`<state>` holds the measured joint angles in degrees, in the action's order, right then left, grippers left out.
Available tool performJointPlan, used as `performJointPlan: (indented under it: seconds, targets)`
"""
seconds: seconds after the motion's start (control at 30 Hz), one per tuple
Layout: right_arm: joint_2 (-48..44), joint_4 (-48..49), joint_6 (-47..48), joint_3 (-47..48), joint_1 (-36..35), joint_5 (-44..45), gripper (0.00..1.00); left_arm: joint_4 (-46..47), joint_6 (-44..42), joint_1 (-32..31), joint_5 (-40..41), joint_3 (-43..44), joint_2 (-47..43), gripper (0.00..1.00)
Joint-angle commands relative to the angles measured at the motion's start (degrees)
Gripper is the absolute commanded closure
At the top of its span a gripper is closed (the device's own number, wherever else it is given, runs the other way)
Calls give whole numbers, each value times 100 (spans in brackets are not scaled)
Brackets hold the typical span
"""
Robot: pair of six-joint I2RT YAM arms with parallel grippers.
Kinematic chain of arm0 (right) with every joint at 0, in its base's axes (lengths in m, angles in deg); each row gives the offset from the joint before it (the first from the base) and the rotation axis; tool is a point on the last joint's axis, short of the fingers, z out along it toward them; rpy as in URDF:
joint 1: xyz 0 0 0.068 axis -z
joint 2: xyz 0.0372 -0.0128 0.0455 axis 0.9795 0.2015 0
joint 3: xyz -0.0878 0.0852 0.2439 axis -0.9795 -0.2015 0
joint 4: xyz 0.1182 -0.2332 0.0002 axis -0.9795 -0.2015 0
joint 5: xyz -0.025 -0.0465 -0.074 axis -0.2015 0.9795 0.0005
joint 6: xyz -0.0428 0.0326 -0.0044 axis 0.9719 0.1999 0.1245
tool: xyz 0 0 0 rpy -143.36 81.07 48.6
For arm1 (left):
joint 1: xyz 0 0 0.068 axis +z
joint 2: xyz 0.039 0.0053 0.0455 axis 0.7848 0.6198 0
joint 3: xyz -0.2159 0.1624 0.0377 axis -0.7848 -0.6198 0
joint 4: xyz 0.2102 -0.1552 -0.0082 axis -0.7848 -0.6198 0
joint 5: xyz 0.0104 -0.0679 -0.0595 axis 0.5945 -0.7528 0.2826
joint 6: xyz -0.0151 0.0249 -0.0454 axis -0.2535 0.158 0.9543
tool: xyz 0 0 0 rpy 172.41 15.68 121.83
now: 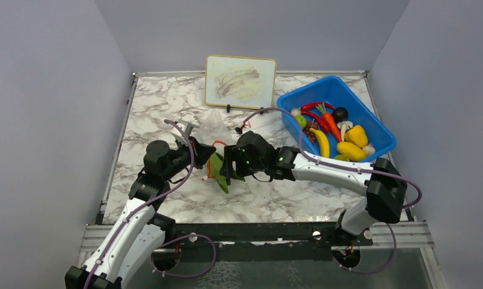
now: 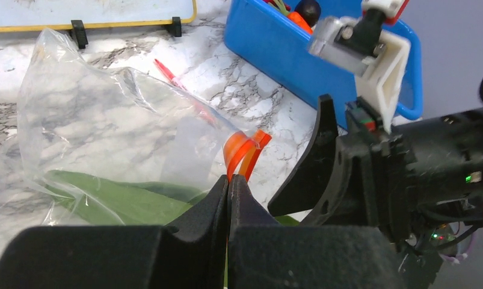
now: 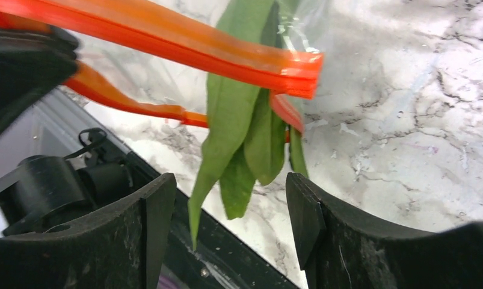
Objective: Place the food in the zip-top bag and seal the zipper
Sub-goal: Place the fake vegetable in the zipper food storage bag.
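The clear zip-top bag (image 2: 100, 114) lies on the marble table (image 1: 166, 114). Its red-orange zipper (image 2: 242, 150) is pinched in my shut left gripper (image 2: 228, 180), which holds the mouth edge up. The green leafy pod (image 2: 118, 201) lies partly inside the bag, its leaf tips (image 3: 239, 150) hanging out of the mouth under the zipper (image 3: 184, 45). My right gripper (image 3: 230, 205) is open and holds nothing, its jaws either side of the leaf tips. In the top view both grippers (image 1: 198, 158) (image 1: 228, 165) meet at the pod (image 1: 219, 171).
A blue bin (image 1: 371, 114) at the back right holds the other food: banana (image 1: 321, 143), yellow pepper (image 1: 356, 136), carrot (image 1: 331, 120), red chili, mushroom, a dark round piece. A framed board (image 1: 240, 81) stands at the back. A red-and-white pen (image 2: 169, 75) lies beyond the bag.
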<state>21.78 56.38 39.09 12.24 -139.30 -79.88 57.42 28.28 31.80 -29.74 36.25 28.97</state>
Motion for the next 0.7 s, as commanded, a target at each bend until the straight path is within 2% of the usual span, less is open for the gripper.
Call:
performJointPlan:
  seconds: [0.0, 0.1, 0.2, 0.37, 0.6, 0.67]
  targets:
    - [164, 814, 162, -221, -37, 420, 32, 180, 436, -20, 125, 450, 200, 100]
    - [409, 875, 145, -117, -45, 241, 39, 95, 588, -22, 59, 635, 342, 100]
    - [535, 1035, 37, -130, -54, 115, 52, 89, 736, -20, 1, 730, 383, 100]
    - [656, 828, -328, -106, -55, 439, 63, 257, 971, -23, 36, 620, 320, 100]
    - [382, 723, -352, 101, -57, 739, 98, -22, 794, -21, 38, 726, 388, 100]
    - [284, 820, -454, 155, -59, 693, 99, -274, 688, -23, 48, 825, 453, 100]
